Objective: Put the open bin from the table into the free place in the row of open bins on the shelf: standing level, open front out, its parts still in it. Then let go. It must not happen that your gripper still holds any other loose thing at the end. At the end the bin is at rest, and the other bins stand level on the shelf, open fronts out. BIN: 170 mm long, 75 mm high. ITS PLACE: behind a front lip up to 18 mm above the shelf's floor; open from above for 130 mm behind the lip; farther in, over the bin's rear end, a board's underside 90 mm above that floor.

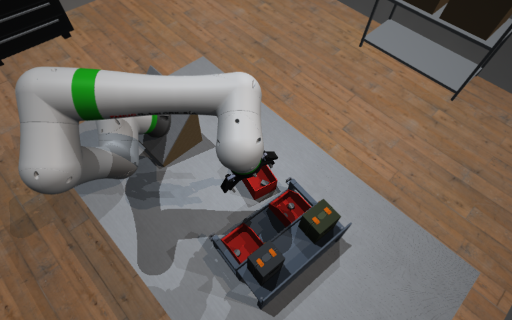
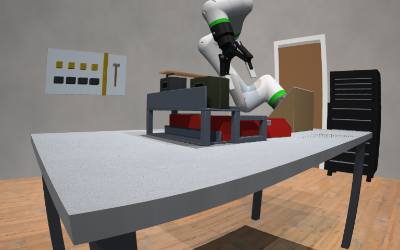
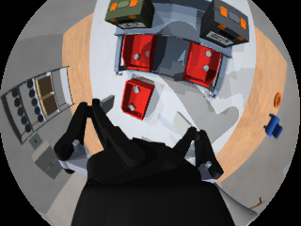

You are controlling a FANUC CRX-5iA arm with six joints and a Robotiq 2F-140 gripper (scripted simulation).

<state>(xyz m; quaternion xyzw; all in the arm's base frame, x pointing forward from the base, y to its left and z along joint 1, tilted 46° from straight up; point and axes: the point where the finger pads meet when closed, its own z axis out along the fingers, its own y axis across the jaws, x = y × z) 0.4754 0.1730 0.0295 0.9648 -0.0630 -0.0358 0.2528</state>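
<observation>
The red bin [image 1: 265,191] [image 2: 278,128] [image 3: 137,100] stands upright on the table before the shelf [image 1: 305,263] [image 2: 176,98], slightly turned to the row. Its low sloped front faces away from the shelf; grey parts lie in it. My gripper [image 1: 249,170] [image 2: 241,78] [image 3: 145,108] is wide open and empty, well above the table; the bin lies below, seen between the fingers in the wrist view, nearer the left one. Two red bins, one [image 1: 245,241] [image 3: 199,66] by the grey case and one [image 1: 287,201] [image 3: 138,52] by the green case, stand in the row. The free place [image 1: 263,225] [image 3: 168,56] is between them.
A grey case [image 1: 266,260] [image 2: 176,83] [image 3: 223,24] and a green case [image 1: 321,221] [image 2: 216,88] [image 3: 132,14] stand on the upper board behind the row. A shelf end post [image 1: 291,181] rises close to the table bin. A wedge-shaped stand [image 1: 185,145] [image 2: 302,109] is near the arm's base.
</observation>
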